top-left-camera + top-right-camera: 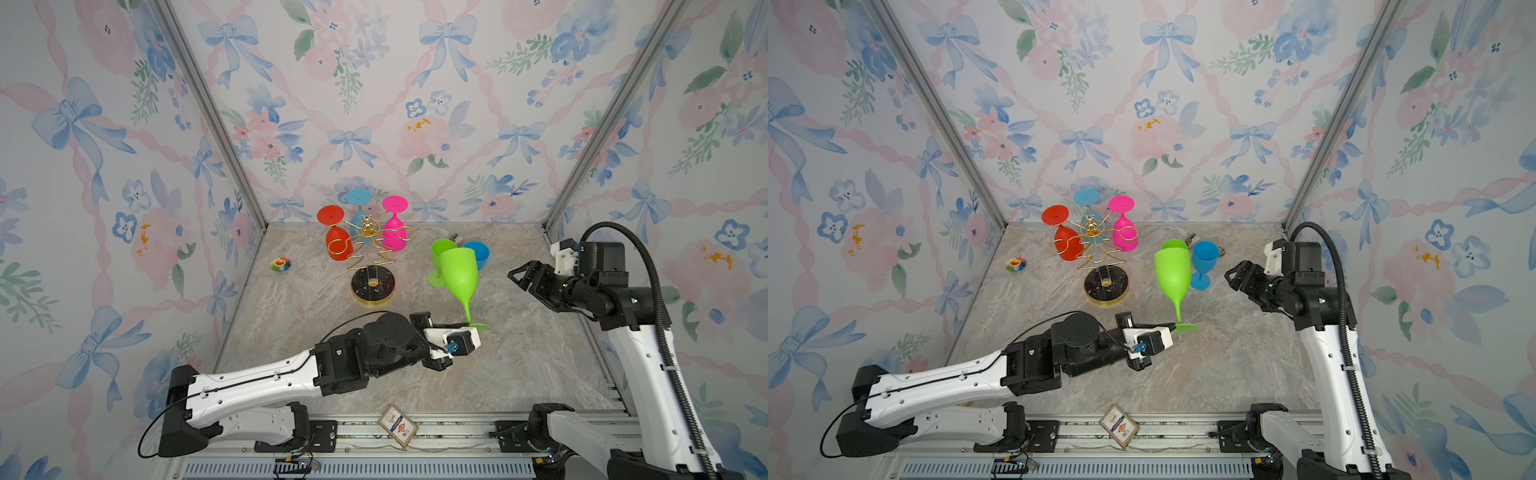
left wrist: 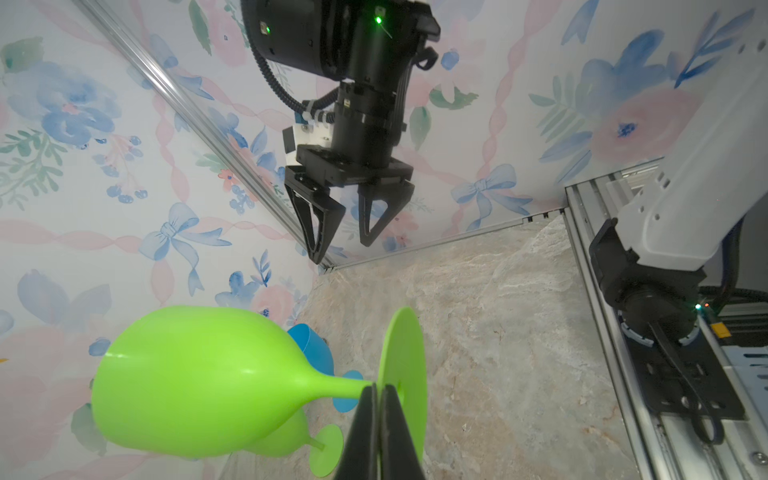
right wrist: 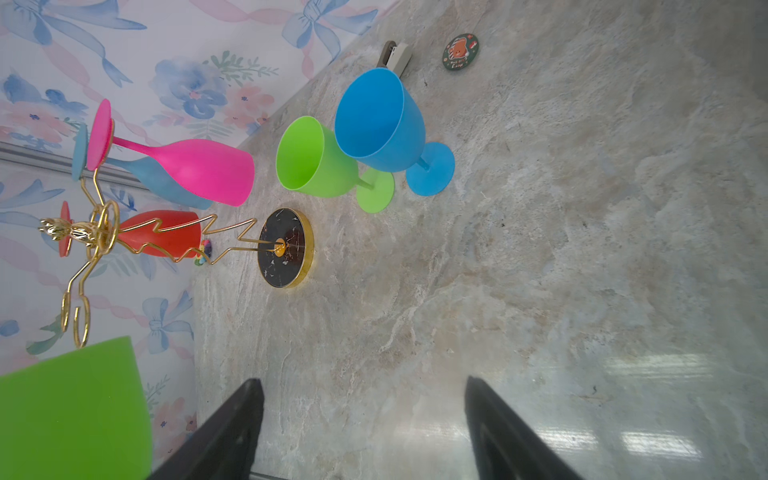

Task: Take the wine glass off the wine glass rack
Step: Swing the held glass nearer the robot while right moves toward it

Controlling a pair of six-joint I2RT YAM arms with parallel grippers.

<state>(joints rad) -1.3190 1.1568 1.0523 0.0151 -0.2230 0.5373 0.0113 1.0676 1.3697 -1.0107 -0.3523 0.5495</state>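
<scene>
The left gripper [image 2: 379, 390] is pinched tight on the thin stem of a smooth, bright green wine glass [image 1: 457, 270], at the middle right in both top views. The glass leans a little, cup on top, and is off the wine glass rack [image 1: 372, 284]. The rack is thin gold wire on a round black base, just left of the glass. A red glass [image 1: 337, 245], a pink glass [image 1: 394, 237] and a pale blue glass [image 1: 358, 220] hang upside down in its loops. The right gripper [image 2: 343, 249] has its jaws wide and holds nothing.
</scene>
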